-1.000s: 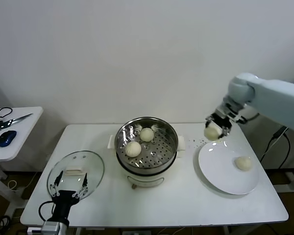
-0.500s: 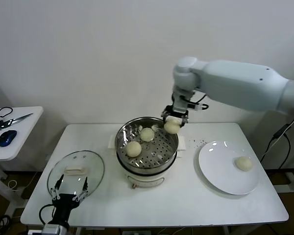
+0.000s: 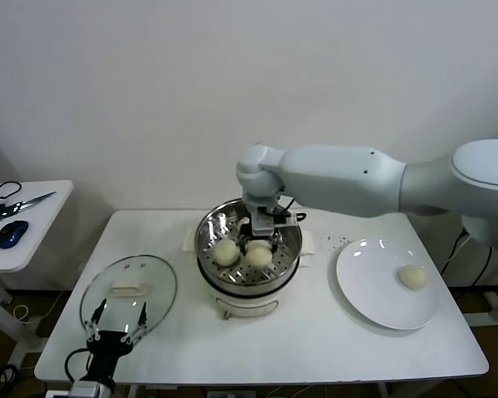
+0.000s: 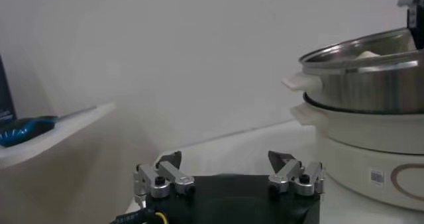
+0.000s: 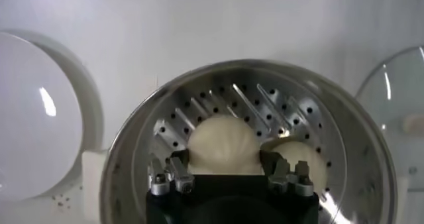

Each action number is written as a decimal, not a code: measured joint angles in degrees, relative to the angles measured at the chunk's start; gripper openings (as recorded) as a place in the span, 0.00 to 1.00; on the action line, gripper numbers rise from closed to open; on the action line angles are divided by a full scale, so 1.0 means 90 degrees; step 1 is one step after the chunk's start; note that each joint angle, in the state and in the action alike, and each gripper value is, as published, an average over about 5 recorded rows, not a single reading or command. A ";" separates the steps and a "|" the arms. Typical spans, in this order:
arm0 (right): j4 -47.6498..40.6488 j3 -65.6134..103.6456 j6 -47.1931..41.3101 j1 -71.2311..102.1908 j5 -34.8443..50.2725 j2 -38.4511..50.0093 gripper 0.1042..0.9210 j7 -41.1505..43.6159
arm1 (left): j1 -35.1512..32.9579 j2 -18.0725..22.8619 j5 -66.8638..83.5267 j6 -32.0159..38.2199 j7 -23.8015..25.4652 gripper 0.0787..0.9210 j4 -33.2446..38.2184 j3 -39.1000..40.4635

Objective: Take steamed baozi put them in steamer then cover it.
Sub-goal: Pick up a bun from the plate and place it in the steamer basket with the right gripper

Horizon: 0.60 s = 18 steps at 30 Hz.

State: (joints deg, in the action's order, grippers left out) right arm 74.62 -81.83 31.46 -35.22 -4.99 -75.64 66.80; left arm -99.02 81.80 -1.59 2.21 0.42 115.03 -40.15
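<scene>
White table (image 3: 315, 332), right gripper (image 5: 231, 172) fingers (image 5: 173, 172) clasping a baozi (image 5: 222, 142) inside steamer (image 5: 344, 139), left gripper (image 4: 230, 177) spread wide near cover (image 3: 129, 290).

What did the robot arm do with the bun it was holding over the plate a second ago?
The right claw carried that baozi across from above the white plate and lowered it into the steamer, beside the ones already there; it grips it still. One baozi stayed on the plate, the glass lid stayed on the table, and the left claw stayed open by it.

Right gripper (image 3: 263, 235) reaches forward, fingers seemingly clamped — left gripper (image 3: 116, 333) parked low, fingers spread.
</scene>
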 measured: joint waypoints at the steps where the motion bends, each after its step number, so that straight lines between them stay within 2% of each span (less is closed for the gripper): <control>1: 0.0000 -0.0002 0.0008 0.0043 -0.0014 -0.0026 0.72 -0.0001 | 0.0006 0.0000 0.0008 0.0000 0.0003 0.88 -0.0014 0.0002; 8: 0.0023 -0.0004 0.0025 0.0237 -0.0074 -0.0125 0.74 -0.0002 | 0.0084 -0.0001 0.0032 -0.0023 -0.0005 0.88 -0.0066 0.0010; 14: 0.0033 0.0031 0.0012 0.0273 -0.0104 -0.0134 0.86 0.0015 | 0.0102 -0.0010 0.0047 -0.0026 -0.0006 0.88 -0.0084 0.0002; 18: 0.0053 0.0092 0.0036 0.0249 -0.0108 -0.0107 0.88 0.0050 | 0.0097 -0.0014 0.0051 -0.0024 -0.0008 0.88 -0.0095 -0.0003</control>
State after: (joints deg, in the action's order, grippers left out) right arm 75.10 -81.00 31.78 -32.97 -5.96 -76.60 67.25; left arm -98.15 81.67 -1.13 1.99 0.35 114.18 -40.18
